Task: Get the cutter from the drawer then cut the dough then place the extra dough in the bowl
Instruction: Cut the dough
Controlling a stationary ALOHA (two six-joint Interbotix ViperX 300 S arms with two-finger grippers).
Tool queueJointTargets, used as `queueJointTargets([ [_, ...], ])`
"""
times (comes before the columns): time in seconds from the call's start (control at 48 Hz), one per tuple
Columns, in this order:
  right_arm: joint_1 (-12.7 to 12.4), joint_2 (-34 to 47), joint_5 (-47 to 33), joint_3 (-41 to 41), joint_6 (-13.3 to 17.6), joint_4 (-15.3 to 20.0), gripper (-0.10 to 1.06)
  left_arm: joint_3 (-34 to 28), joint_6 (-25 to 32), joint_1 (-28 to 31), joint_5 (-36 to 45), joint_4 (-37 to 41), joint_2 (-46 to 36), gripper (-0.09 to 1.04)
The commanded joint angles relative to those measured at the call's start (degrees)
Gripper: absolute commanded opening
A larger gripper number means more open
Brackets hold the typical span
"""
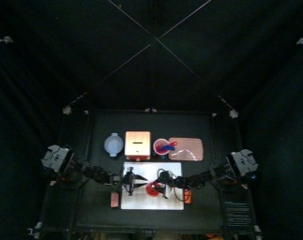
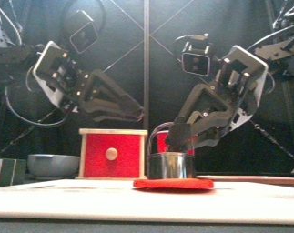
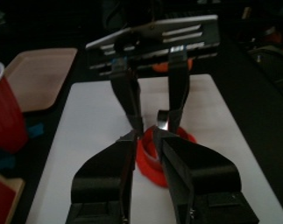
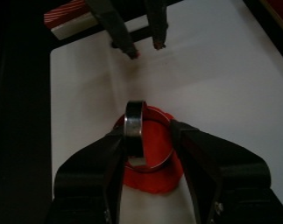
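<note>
The right pincer [image 2: 177, 143] reaches down from the upper right of the front view and is clamped on the round metal cutter [image 2: 170, 165]. The cutter stands on the flat red dough [image 2: 174, 183], low in the middle of that view, on the white cutting board [image 2: 76, 202]. In the right wrist view the cutter shows edge-on between the two jaws, with the dough under it.

The left pincer [image 4: 145, 45] hangs above the board near the dough, its jaws a narrow gap apart and holding nothing.

Behind the board on the black surface [image 1: 91, 202], the top view shows a row across its middle: the blue-grey bowl [image 1: 113, 143] at left, the wooden box [image 1: 137, 143] beside it, and the pink tray [image 1: 200, 150] at right.
</note>
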Motion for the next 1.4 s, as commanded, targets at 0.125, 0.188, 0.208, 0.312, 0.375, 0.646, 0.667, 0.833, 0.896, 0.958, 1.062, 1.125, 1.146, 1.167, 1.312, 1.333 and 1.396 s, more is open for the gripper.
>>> queueJointTargets([
  [0.125, -1.32, -5.54, 9.76, -3.87, 0.00, -3.25, 0.78, -1.23, 0.00, -0.35, -1.49, -1.41, 3.69, 0.60],
  [0.188, -1.58, -6.06, 13.18, -5.19, 0.09, -4.57, 0.78, -2.20, 0.00, -0.44, -1.49, -1.41, 5.19, 0.59],
  [0.208, -1.76, -6.15, 14.41, -5.54, 0.18, -4.92, 0.78, -2.72, 0.00, -0.53, -1.49, -1.41, 5.98, 0.58],
  [0.312, -3.34, -6.50, 22.50, -7.29, 0.35, -6.50, 0.78, -4.39, 0.00, -0.97, -1.49, -1.32, 7.91, 0.57],
  [0.375, -4.48, -6.33, 26.63, -8.44, 0.53, -7.38, 0.78, -5.01, 0.09, -1.23, -1.49, -1.41, 9.05, 0.57],
  [0.646, -7.47, -6.06, 36.91, -13.54, 1.32, -13.80, 0.78, -5.36, -0.09, -2.55, -1.49, -2.11, 10.81, 0.57],
  [0.667, -7.47, -6.06, 37.53, -13.97, 1.49, -14.33, 0.78, -5.36, -0.09, -2.72, -1.49, -2.37, 10.81, 0.57],
  [0.833, -7.47, -4.92, 42.28, -16.61, 4.04, -20.13, 0.78, -5.45, -0.18, -3.69, -1.41, -3.08, 11.60, 0.57],
  [0.896, -7.47, -4.31, 43.42, -17.40, 5.19, -21.97, 0.78, -5.54, -0.18, -3.96, -1.41, -3.69, 12.13, 0.57],
  [0.958, -7.21, -3.87, 44.12, -18.11, 6.94, -23.91, 0.78, -5.89, -0.18, -4.04, -1.49, -4.57, 13.10, 0.57],
  [1.062, -6.94, -2.99, 45.26, -19.07, 10.55, -28.39, 0.78, -6.50, -0.18, -4.04, -1.49, -5.45, 14.06, 0.57],
  [1.125, -6.77, -2.72, 45.70, -19.60, 12.57, -30.76, 0.78, -6.77, -0.09, -3.96, -1.41, -5.45, 14.33, 0.57],
  [1.146, -6.59, -2.64, 45.79, -19.69, 13.27, -31.38, 0.78, -6.86, -0.09, -4.04, -1.49, -5.54, 14.24, 0.57],
  [1.167, -6.42, -2.55, 45.88, -19.78, 13.97, -31.90, 0.78, -6.86, -0.09, -4.04, -1.49, -5.54, 14.24, 0.57],
  [1.312, -5.36, -2.11, 46.85, -20.30, 18.72, -36.39, 0.78, -6.86, -0.18, -4.04, -0.79, -5.63, 14.41, 0.57],
  [1.333, -5.27, -2.02, 46.93, -20.30, 19.16, -36.83, 0.78, -6.86, -0.09, -4.04, -0.70, -5.63, 14.41, 0.57],
  [1.396, -4.75, -1.93, 47.20, -20.57, 20.92, -38.23, 0.78, -6.77, -0.09, -4.04, -0.26, -5.80, 14.50, 0.57],
])
